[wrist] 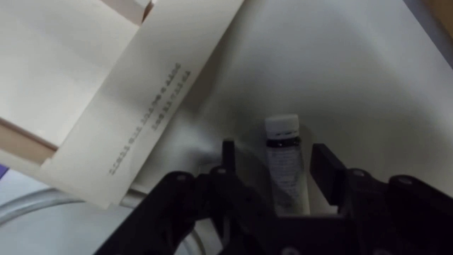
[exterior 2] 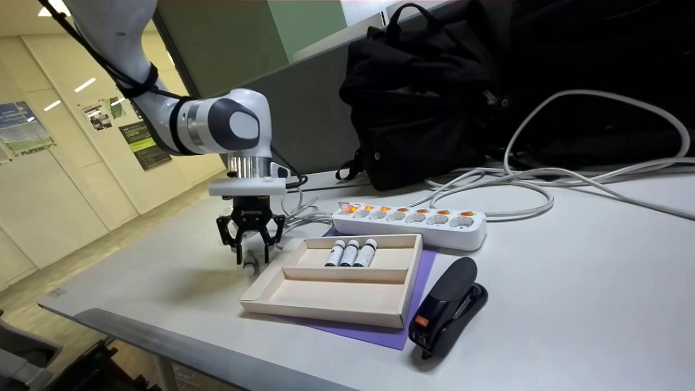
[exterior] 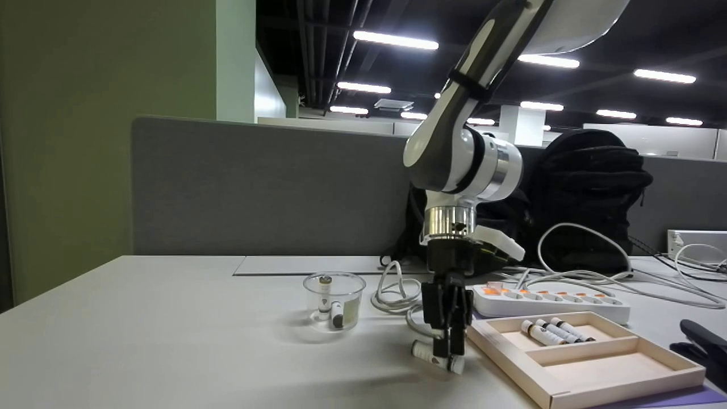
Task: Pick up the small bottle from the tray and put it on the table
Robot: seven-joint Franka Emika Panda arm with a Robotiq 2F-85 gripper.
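A small white-labelled bottle lies on its side on the white table, beside the tray. It also shows in an exterior view and in the wrist view, white cap pointing away from the palm. My gripper is open and low over it, with one finger on each side. In the wrist view the gripper shows gaps between both fingers and the bottle. The pale wooden tray has three similar bottles lying in its far compartment; its near compartment holds nothing.
A clear plastic cup holding two small bottles stands on the table. A white power strip with loose cables lies behind the tray. A purple sheet lies under the tray. A black stapler is beside it. Black backpacks stand at the partition.
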